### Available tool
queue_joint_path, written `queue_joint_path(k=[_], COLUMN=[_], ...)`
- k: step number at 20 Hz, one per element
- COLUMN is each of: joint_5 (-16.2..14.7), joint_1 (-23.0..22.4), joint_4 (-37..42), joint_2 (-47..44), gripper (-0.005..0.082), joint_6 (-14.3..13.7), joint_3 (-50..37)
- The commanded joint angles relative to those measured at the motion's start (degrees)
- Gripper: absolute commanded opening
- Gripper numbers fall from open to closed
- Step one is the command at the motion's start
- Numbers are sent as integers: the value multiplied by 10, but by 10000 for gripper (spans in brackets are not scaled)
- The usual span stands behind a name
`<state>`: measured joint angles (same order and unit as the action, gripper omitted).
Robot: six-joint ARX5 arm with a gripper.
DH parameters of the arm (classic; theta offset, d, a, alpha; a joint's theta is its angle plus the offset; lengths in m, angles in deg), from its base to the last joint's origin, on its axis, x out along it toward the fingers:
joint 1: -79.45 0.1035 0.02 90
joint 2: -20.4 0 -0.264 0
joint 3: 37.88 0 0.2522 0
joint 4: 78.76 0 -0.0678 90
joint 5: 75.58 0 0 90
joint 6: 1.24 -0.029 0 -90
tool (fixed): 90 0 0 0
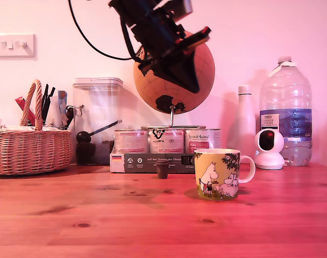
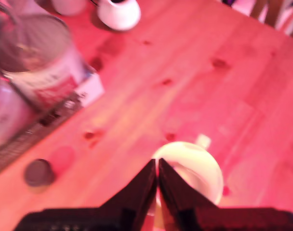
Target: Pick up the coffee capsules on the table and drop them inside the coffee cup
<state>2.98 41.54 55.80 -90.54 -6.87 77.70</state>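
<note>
Dark brown capsule (image 1: pixel 162 171) stands upright on the pine table (image 1: pixel 99 215), just in front of the tray of silver tins (image 1: pixel 166 141), near the exterior view's left of the yellow mug (image 1: pixel 217 173). Blue-purple capsule not seen. Mug upright, handle toward exterior view's right. Gripper (image 2: pixel 157 174) high above, over the mug's white mouth (image 2: pixel 194 168) in wrist view; tips pressed together, nothing visible between them.

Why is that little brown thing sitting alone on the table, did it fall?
The brown capsule stands upright on the table in front of the tins, beside the mug. Nothing is spilled or broken; it just isn't in the mug yet.
</note>
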Motion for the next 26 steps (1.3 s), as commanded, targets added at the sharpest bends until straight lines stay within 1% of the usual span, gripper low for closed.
queue_joint_path(k=[1,3,6,8,9,13,16,17,18,22,23,26], joint_5=[-1,0,0,2,2,6,6,6,6,6,7,21], joint_1=[3,7,16,24,28,45,57,61,64,77,79,80], joint_4=[6,22,56,77,89,170,242,266,287,377,392,445], joint_2=[27,43,80,104,115,165,198,207,215,237,238,240], gripper=[-19,-19,-19,-19,-19,-19,-19,-19,-19,-19,-19,-19], joint_6=[-4,-4,-3,0,6,29,38,46,53,59,72,83], joint_3=[-16,-37,-93,-133,-153,-248,-320,-342,-361,-440,-454,-497])
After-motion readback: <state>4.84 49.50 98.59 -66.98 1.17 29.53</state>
